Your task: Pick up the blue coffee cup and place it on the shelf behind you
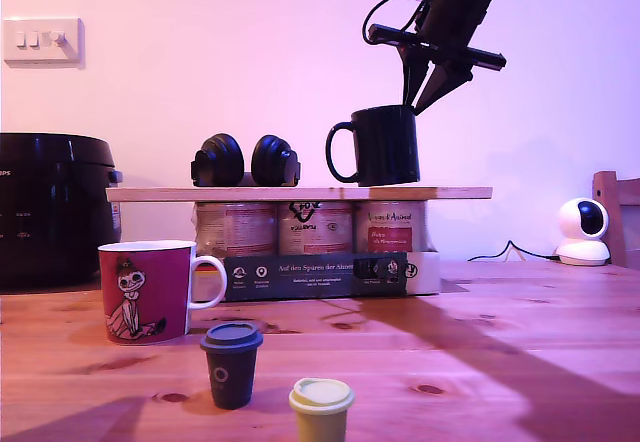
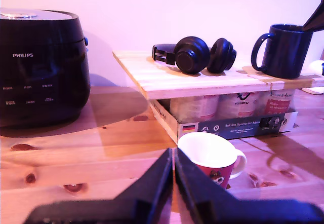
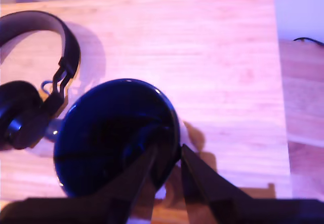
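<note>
Left to right across the exterior view, with the shelf [image 1: 300, 193] as landmark: a black cooker [image 1: 55, 207] stands beyond the shelf's end at the exterior view's left; a red mug [image 1: 145, 290] and 2 small lidded cups [image 1: 231, 364] stand on the table [image 1: 520, 362] in front of the shelf; headphones [image 1: 246, 161] lie on top of the shelf; the blue coffee cup [image 1: 375, 145] sits on the shelf towards its end at the exterior view's right, apparently resting on the board, with jars [image 1: 315, 227] and a box [image 1: 320, 274] under the shelf.

Your second gripper [image 3: 167, 163] pinches the cup's rim, 1 finger inside and 1 outside. Your first gripper [image 2: 173, 168] hangs low over the table with its jaws together on nothing.

Risk: the cup looks slightly tilted in the exterior view. If you let go before its base is flat, it may rock, and the plank, which only rests on the jars, could shift. A sideways withdrawal could drag the rim and tip the cup off the near edge.

Only the second wrist view shows the finger inside the cup; the exterior view and the first wrist view show the base against the board. The first wrist view shows the plank's depth and the cup's clearance from the headphones.
</note>
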Available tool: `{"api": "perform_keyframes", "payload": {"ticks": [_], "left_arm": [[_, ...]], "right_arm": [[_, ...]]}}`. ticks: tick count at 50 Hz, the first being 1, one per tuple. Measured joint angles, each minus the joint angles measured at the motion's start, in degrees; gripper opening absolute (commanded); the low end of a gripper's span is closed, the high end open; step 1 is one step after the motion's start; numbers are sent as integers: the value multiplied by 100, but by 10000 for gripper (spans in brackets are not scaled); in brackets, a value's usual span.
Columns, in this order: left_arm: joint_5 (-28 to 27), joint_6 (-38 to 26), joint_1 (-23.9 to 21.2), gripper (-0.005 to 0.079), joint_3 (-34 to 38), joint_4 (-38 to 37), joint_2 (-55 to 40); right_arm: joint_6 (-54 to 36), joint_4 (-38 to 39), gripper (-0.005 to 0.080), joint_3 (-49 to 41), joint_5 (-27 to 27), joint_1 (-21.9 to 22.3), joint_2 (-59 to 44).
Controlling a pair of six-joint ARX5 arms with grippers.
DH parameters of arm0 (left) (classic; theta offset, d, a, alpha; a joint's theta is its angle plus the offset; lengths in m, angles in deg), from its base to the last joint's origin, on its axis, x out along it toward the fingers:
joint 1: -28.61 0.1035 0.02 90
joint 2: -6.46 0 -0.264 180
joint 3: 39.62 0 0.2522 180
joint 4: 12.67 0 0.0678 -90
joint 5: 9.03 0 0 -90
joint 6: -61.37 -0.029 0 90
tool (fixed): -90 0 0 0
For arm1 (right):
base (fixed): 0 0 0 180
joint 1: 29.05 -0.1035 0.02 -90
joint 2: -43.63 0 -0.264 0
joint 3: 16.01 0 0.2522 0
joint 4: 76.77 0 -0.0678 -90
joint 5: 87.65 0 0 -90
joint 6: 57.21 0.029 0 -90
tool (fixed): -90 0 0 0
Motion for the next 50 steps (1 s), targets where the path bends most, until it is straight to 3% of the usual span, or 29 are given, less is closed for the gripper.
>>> {"api": "perform_keyframes", "payload": {"ticks": [50], "left_arm": [[-7,0,0,-20,0,0,0]], "right_arm": [[-155,157,148,0,179,28,-9]]}}
